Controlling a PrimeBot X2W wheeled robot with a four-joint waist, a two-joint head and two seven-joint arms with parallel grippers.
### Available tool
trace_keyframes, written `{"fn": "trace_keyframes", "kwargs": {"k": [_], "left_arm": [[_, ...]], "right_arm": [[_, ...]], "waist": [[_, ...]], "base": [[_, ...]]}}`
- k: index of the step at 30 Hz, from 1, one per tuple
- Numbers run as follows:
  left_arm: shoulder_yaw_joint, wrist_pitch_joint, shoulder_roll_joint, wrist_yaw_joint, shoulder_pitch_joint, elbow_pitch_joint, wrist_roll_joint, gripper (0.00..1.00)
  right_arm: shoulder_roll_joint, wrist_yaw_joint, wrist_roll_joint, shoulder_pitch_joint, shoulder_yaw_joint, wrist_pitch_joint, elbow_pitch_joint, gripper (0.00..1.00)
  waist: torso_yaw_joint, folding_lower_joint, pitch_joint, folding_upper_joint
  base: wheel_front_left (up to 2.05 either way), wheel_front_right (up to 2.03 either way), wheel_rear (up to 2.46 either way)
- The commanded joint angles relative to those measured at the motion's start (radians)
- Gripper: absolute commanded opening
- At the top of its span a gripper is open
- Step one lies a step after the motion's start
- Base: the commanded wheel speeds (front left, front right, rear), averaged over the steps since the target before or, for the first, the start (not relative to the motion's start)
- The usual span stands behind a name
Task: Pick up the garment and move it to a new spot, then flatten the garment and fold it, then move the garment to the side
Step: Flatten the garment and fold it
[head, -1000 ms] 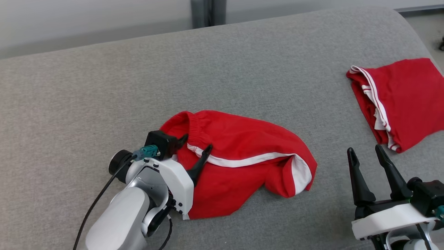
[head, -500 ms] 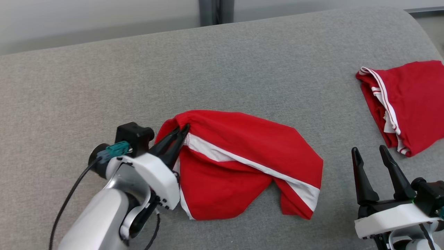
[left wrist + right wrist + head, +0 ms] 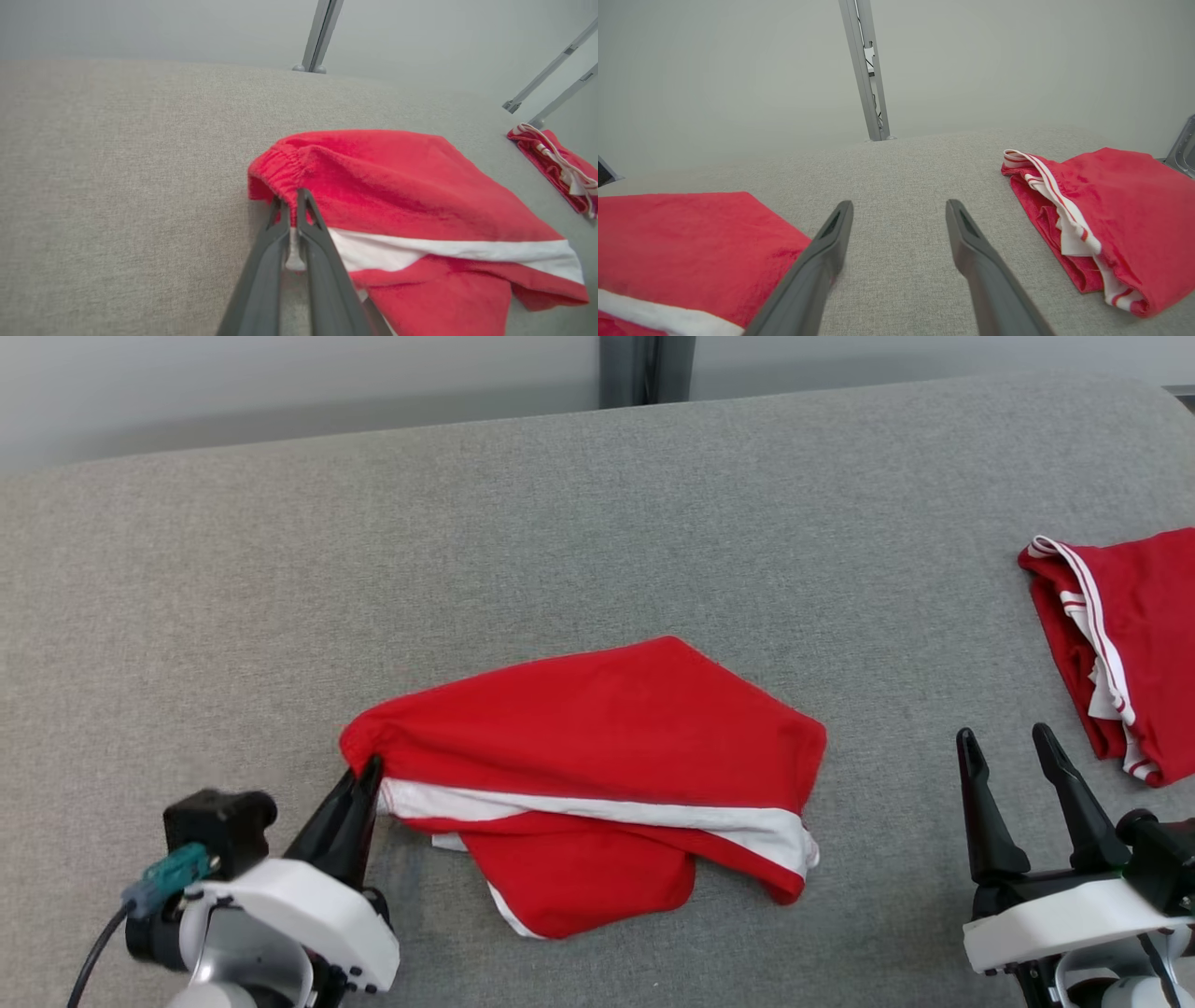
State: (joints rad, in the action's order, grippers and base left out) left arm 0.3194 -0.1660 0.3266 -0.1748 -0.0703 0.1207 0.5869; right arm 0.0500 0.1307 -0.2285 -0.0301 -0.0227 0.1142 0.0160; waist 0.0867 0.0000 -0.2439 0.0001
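My left tool [image 3: 366, 775] is pinched narrow on the gathered elastic waistband [image 3: 275, 161] of the red shorts [image 3: 597, 728]. In the left wrist view the two fingers meet with red cloth nipped between the tips. The hold is on the shorts' 9 o'clock end. From there the shorts spread toward 3 o'clock across the middle of the counter [image 3: 560, 523], which is covered in grey fabric. They lie in a rumpled heap with one layer doubled under, and a white stripe [image 3: 597, 812] runs along the near edge.

I judge them light, soft and completely limp. They should trail and sag from a single pinch instead of keeping any shape, and the woven counter cover is likely to drag on them a little. They look neither fragile nor slippery. The waistband is the thickest and firmest part, so it makes a sound grip. To spread them flat I would want a second hold at the 3 o'clock end, where the white stripe finishes.

My right tool [image 3: 1005, 737] hovers at the shorts' 4 o'clock, spread wide and holding nothing, a short way clear of the cloth.

Further out, at 2 o'clock, a folded red garment [image 3: 1148, 616] with white trim lies well apart near the counter's edge. Both garments lie loose on the fabric rather than in a bin or basket.
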Motion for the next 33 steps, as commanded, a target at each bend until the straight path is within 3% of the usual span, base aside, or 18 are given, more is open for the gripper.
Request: {"fn": "trace_keyframes", "kwargs": {"k": [1,6,10,11,13,24,33], "left_arm": [[-0.008,0.006,-0.002,-0.007,0.006,0.003,0.005,0.0],[-0.042,0.047,-0.023,-0.036,0.067,-0.023,0.035,0.0],[-0.036,0.069,-0.041,-0.019,0.074,-0.058,0.051,0.0],[-0.034,0.076,-0.046,-0.011,0.067,-0.069,0.055,0.06],[-0.03,0.095,-0.053,0.0,0.054,-0.091,0.054,1.0],[-0.043,0.364,-0.101,-0.003,0.007,-0.137,-0.048,1.0],[-0.076,0.426,-0.091,-0.013,0.015,-0.143,-0.131,1.0]], "right_arm": [[0.003,0.0,0.007,-0.001,-0.002,-0.003,-0.003,1.0],[0.003,0.0,0.01,-0.003,-0.009,-0.011,-0.007,1.0],[0.003,0.0,0.013,-0.007,-0.015,-0.018,-0.01,1.0],[0.003,0.0,0.013,-0.009,-0.015,-0.016,-0.01,1.0],[0.003,0.0,0.016,-0.014,-0.016,-0.018,-0.013,1.0],[0.004,0.0,0.028,0.011,-0.01,-0.023,-0.019,1.0],[0.016,0.0,0.034,0.046,0.002,-0.04,-0.022,1.0]], "waist": [[-0.002,0.0,0.0,-0.0001],[-0.015,0.0,0.0,-0.0001],[-0.021,0.0,0.0,-0.0001],[-0.022,0.0,0.0,-0.0001],[-0.022,0.0,0.003,-0.0001],[-0.023,0.0,0.065,-0.0001],[-0.037,0.0,0.137,-0.0001]], "base": [[0.0,0.0,0.0],[0.0,0.0,0.0],[0.0,0.0,0.0],[0.0,0.0,0.0],[0.0,0.0,0.0],[0.0,0.0,0.0],[0.0,0.0,0.0]]}}
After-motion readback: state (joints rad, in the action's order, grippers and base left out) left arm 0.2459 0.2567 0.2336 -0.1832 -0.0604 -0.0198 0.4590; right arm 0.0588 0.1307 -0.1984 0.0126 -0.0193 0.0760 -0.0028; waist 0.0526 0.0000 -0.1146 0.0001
